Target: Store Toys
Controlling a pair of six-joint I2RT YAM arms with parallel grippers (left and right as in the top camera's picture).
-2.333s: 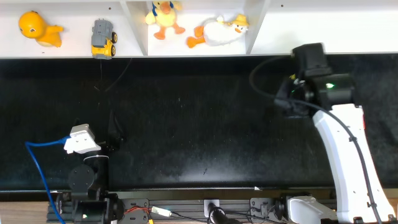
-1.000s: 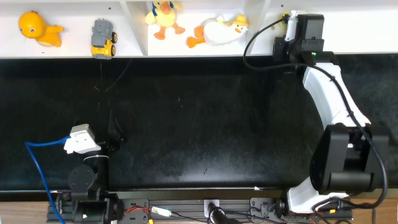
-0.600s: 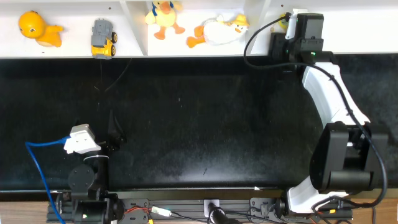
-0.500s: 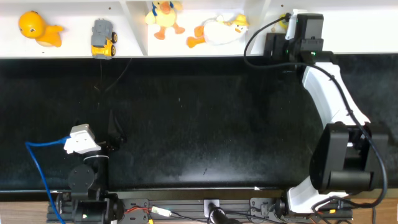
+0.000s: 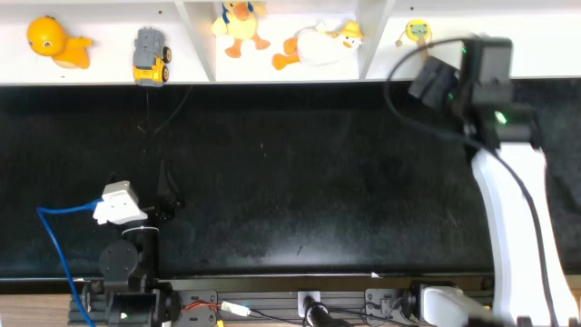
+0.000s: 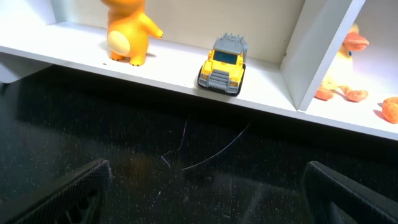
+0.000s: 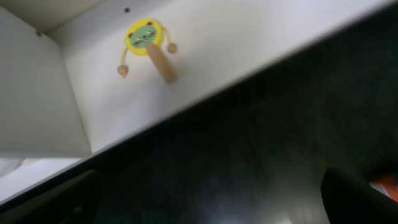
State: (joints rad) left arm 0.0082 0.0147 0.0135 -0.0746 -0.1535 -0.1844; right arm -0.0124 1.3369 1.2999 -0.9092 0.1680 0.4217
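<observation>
Lab bench: black mat [image 5: 290, 182], white shelf [image 5: 104, 56], loose cables [image 5: 56, 247]

A white shelf [image 5: 100, 77] runs along the far edge of a black surface [image 5: 300, 163]. Its left compartment holds an orange toy dinosaur and a yellow toy truck [image 5: 150, 56]. The middle one holds a yellow plush duck [image 5: 240, 25] and a white plush duck [image 5: 320, 45] lying down. The right one holds a small rattle drum [image 5: 418, 32].
</observation>
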